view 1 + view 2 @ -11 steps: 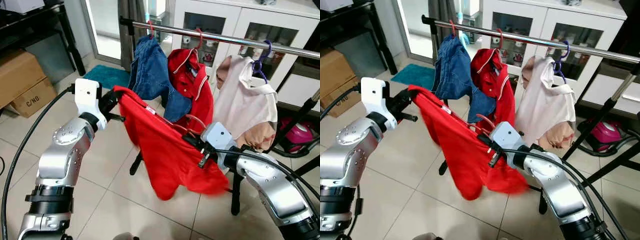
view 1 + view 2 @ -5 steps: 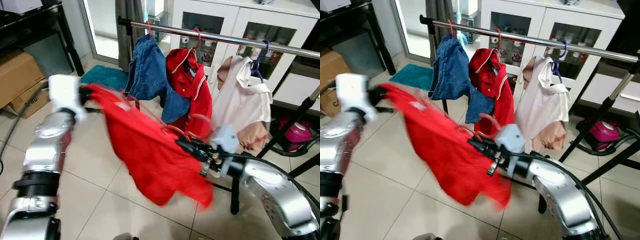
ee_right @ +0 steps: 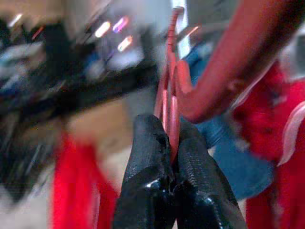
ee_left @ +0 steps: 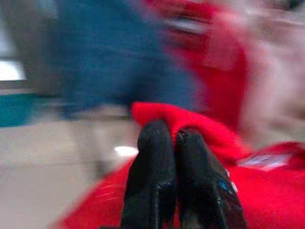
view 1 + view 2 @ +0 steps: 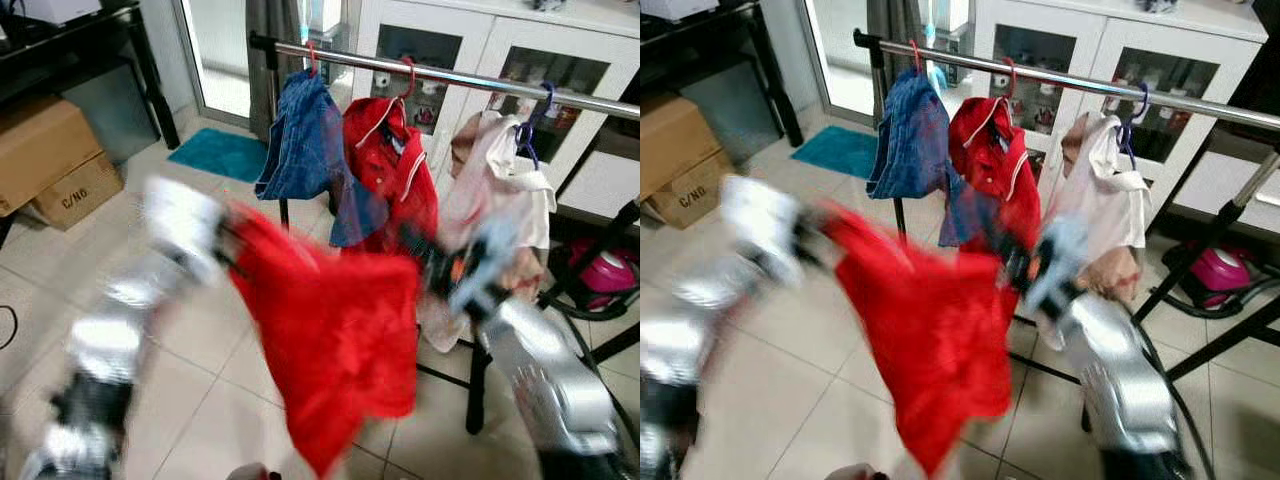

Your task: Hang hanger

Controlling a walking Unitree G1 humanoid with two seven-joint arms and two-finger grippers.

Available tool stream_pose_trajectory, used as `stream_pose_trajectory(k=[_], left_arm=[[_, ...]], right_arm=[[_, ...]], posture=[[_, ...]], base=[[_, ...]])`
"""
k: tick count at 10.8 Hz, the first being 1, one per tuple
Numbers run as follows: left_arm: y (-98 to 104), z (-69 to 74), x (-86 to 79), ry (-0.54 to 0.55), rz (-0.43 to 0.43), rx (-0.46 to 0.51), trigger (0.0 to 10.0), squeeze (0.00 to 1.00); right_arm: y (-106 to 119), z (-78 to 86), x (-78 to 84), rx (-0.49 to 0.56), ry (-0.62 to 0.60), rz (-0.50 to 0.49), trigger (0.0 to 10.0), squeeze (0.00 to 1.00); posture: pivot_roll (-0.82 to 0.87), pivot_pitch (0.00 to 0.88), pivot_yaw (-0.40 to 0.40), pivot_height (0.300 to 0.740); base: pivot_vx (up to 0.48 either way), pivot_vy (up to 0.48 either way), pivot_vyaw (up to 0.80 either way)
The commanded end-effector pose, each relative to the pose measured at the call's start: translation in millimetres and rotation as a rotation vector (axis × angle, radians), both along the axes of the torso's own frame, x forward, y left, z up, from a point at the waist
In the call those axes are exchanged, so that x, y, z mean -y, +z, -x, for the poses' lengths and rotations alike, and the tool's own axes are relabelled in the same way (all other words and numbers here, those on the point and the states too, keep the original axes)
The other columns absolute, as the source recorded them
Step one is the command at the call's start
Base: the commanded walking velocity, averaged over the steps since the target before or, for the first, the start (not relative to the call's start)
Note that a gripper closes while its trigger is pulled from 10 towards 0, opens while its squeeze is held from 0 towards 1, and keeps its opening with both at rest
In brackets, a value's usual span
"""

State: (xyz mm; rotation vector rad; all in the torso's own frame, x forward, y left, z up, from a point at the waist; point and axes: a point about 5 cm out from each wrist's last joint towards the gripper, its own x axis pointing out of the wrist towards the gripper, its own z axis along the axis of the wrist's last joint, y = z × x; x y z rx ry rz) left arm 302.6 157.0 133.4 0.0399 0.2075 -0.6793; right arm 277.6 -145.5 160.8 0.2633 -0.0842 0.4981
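Carrying step: right gripper (image 3: 169, 143) jaws pinch the red hanger (image 3: 214, 81), left gripper (image 4: 172, 138) jaws pinch the red shirt (image 5: 335, 335); next, hook onto the rail (image 5: 450, 78).

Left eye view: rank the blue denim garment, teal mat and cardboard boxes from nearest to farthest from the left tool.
Left tool grips the red shirt.
1. Blue denim garment, on the rail ahead.
2. Teal mat and cardboard boxes, on the floor to the left: too close to call.

Two silver arms, blurred, with white wrist blocks; each end effector (image 4: 174, 143) (image 3: 167, 138) has two long, rounded matte-black fingers (image 4: 152, 167).
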Motion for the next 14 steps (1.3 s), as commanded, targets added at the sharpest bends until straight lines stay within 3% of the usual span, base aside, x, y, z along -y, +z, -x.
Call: stream_pose_trajectory(k=[1,2,4,5,6,7,8,9,10,12,13,14], left_arm=[[11,9.8,18.4,-0.153,0.045,0.007,0.0,0.00],[13,25.7,30.0,-0.287,0.073,-0.012,0.0,0.00],[16,36.8,29.0,-0.343,0.097,-0.022,0.0,0.00],[18,26.1,5.4,-0.098,0.126,0.035,0.0,0.00],[15,22.4,-19.0,0.168,0.126,0.076,0.0,0.00],[11,22.5,-24.3,0.255,0.121,0.090,0.0,0.00],[0,25.8,-23.4,0.320,0.060,0.083,10.0,0.00],[1,29.2,-17.4,0.322,0.078,0.087,10.0,0.00],[4,30.7,-12.0,0.330,0.100,0.115,10.0,0.00],[2,31.0,-4.6,0.352,0.121,0.120,10.0,0.00],[-2,31.3,2.2,0.336,0.123,0.114,10.0,0.00],[-3,31.1,6.1,0.335,0.127,0.110,10.0,0.00]], right_arm=[[7,-5.4,8.4,0.025,-0.094,-0.039,0.0,0.00],[8,-10.3,12.0,0.025,-0.161,-0.064,0.0,0.00],[8,-14.9,19.0,0.022,-0.235,-0.088,0.0,0.00],[-2,-16.5,24.8,-0.064,-0.319,-0.052,0.0,0.00],[-22,-1.2,17.8,-0.175,-0.285,0.084,10.0,0.00],[-26,6.3,13.7,-0.186,-0.245,0.107,10.0,0.00],[-29,13.7,12.6,-0.159,-0.263,0.179,10.0,0.00],[-23,15.9,9.8,-0.081,-0.260,0.224,10.0,0.00],[-16,11.3,12.6,0.006,-0.402,0.236,10.0,0.00],[-11,12.2,4.5,0.031,-0.387,0.103,10.0,0.00],[-12,15.0,9.8,0.017,-0.425,0.010,10.0,0.00],[-12,17.0,14.4,0.014,-0.469,-0.019,10.0,0.00]], posture=[[-0.02,0.000,0.029,0.740],[-0.02,0.000,0.024,0.740],[-0.01,0.000,0.020,0.740],[-0.02,0.000,0.012,0.740],[-0.02,0.000,0.013,0.740],[-0.01,0.000,0.017,0.740],[0.00,0.000,0.009,0.740],[0.00,0.000,-0.002,0.740],[0.00,0.000,-0.010,0.740],[-0.01,0.000,-0.006,0.740],[-0.03,0.000,-0.007,0.740],[-0.04,0.000,-0.003,0.740]], base=[[0.000,0.000,0.00],[0.000,0.000,0.00],[0.000,0.000,0.00],[0.000,0.000,0.00],[0.000,0.000,0.00],[0.000,0.000,0.00],[0.000,0.000,0.00],[0.000,0.000,-0.45],[0.000,0.000,-0.80],[0.000,0.000,-0.80],[0.000,0.000,-0.80],[0.000,0.000,-0.80]])
